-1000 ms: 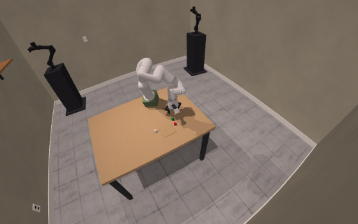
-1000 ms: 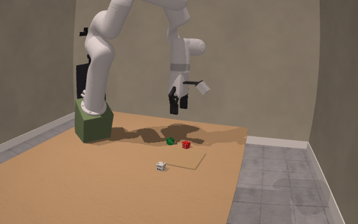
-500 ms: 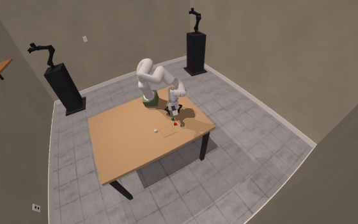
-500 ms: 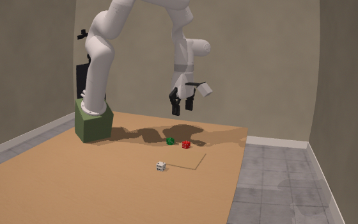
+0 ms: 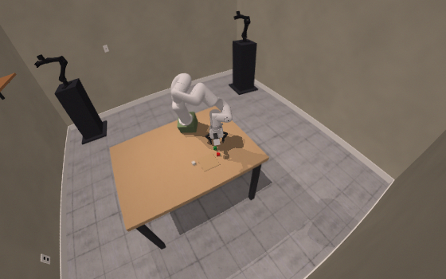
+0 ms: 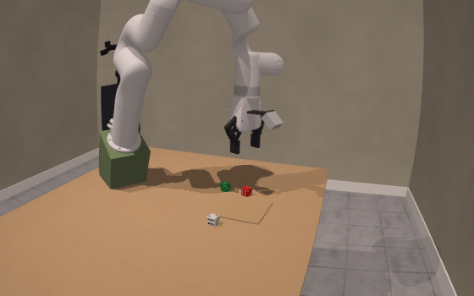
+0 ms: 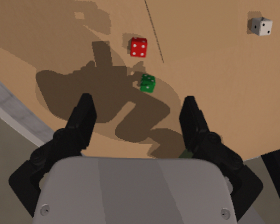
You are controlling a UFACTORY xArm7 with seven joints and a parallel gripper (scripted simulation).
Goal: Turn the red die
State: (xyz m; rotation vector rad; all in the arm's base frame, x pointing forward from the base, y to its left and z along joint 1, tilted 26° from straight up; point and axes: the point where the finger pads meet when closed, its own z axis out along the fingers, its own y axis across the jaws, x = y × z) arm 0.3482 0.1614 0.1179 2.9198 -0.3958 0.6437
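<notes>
My end effector (image 5: 217,139) (image 6: 245,149) (image 7: 138,105) hangs wide and empty. The red die (image 5: 218,154) (image 6: 246,191) (image 7: 138,47), in the wrist view's upper middle, shows 4; turning and mat placement seem left.
</notes>
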